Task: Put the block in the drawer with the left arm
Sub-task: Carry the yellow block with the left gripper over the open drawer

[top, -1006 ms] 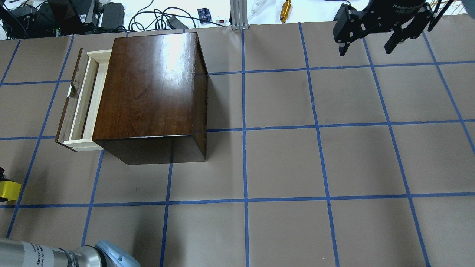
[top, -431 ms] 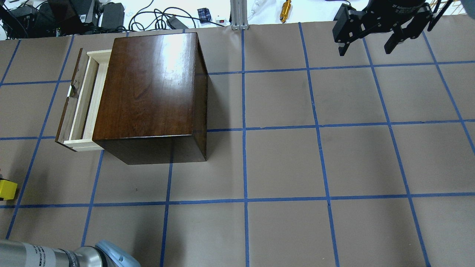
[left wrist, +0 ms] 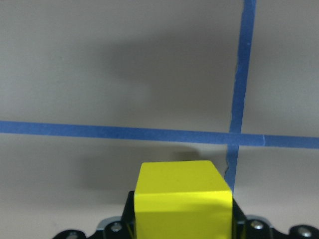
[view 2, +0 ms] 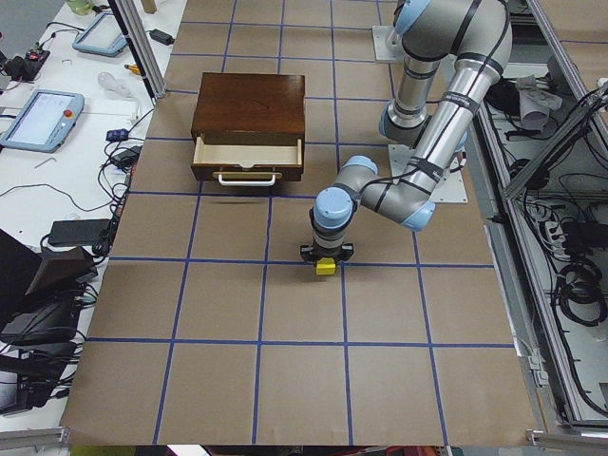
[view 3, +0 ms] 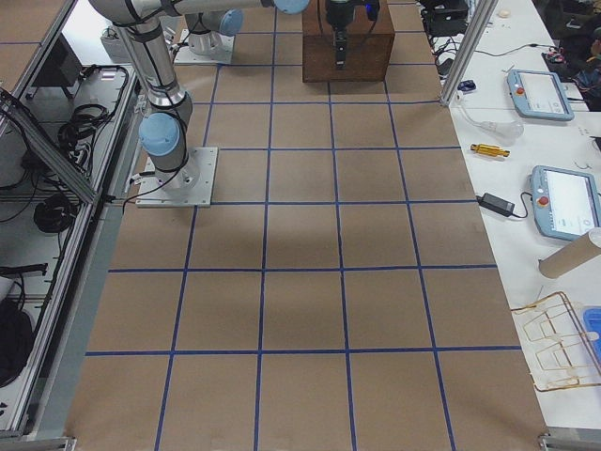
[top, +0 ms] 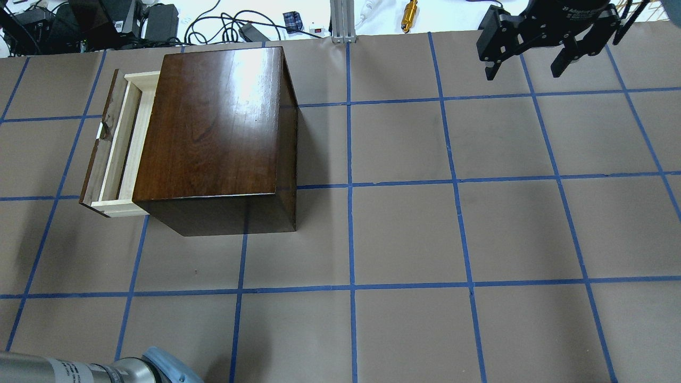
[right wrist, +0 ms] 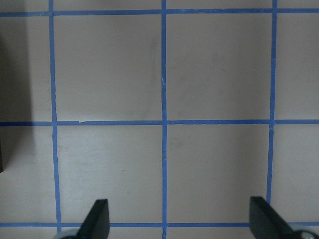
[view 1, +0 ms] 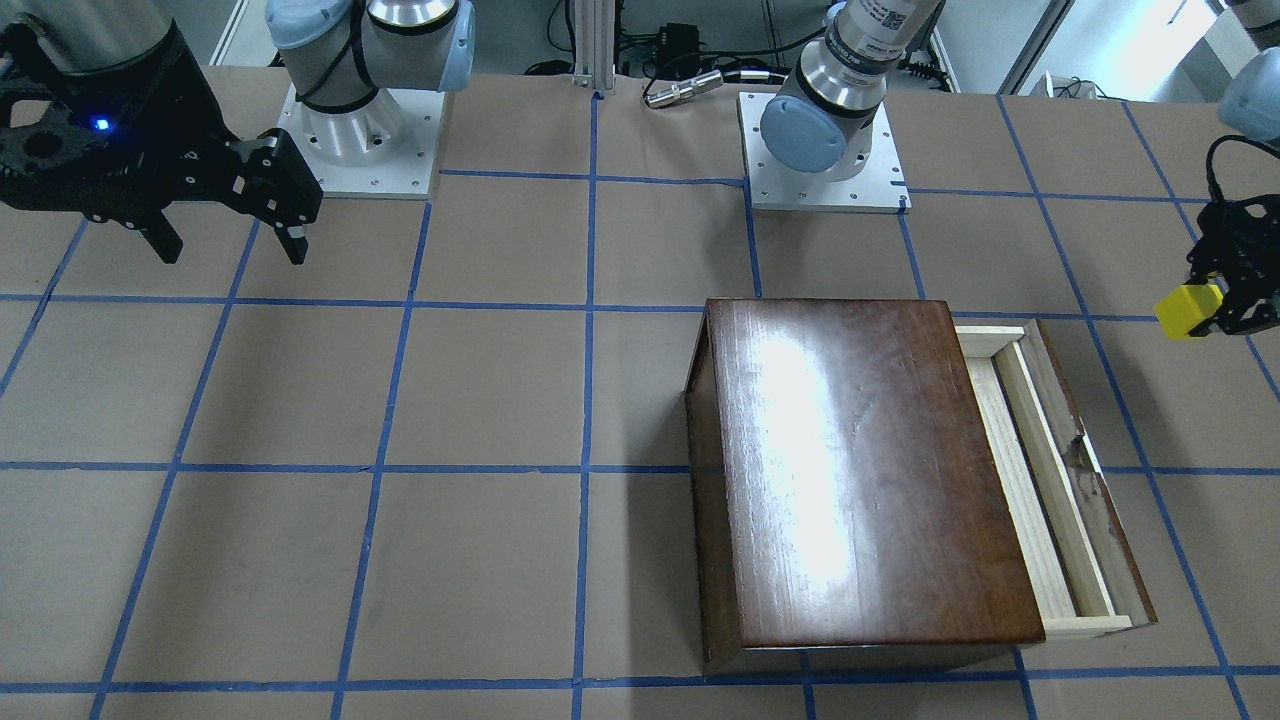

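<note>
Overhead exterior: the yellow block has slipped out past the left edge, leaving only the open drawer (top: 119,143) in view.
Exterior front-facing: the left gripper (view 1: 1205,310) is closed on the block (view 1: 1185,310), to the right of the drawer (view 1: 1040,480) and apart from it. The right gripper (view 1: 230,250) is spread wide and empty. Exterior left: the block (view 2: 326,269) is well short of the drawer, so the carry back remains.

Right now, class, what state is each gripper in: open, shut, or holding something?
Left gripper: shut on the block.
Right gripper: open, holding nothing.
</note>
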Robot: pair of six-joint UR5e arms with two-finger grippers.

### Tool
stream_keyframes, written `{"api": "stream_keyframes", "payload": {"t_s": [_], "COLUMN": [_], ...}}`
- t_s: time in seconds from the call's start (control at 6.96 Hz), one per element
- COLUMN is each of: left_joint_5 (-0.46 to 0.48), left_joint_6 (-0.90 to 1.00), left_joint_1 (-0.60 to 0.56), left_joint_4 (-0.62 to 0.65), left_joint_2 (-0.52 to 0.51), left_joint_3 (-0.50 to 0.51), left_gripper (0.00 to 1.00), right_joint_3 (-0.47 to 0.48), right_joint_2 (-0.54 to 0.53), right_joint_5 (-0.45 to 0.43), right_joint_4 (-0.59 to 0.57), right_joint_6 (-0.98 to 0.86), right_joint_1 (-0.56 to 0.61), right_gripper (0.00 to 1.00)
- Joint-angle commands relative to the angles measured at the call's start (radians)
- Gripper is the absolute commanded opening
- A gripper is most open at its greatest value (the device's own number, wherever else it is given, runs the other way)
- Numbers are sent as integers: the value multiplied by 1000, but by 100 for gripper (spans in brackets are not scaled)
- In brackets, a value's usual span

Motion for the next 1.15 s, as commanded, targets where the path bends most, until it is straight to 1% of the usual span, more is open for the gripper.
{"api": "stream_keyframes", "payload": {"t_s": [0.0,0.14,0.29,0.58,0.86,1.01], "left_joint_5": [-1,0,-1,-55,-57,-57], "left_joint_6": [-122,-211,-263,-417,-533,-540], "left_joint_1": [-145,-228,-306,-444,-546,-563], "left_joint_4": [-316,-354,-356,-363,-334,-310], "left_joint_2": [54,74,88,76,50,36], "left_joint_3": [228,262,259,256,253,253], "left_gripper": [0,0,0,0,0,0], "right_joint_3": [0,0,0,0,0,0], "right_joint_2": [1,0,0,0,0,1], "right_joint_5": [-1,1,1,1,1,1], "right_joint_4": [0,0,0,0,0,0], "right_joint_6": [0,0,0,2,2,2], "right_joint_1": [0,0,0,-1,0,-1], "right_gripper": [100,100,100,100,100,100]}}
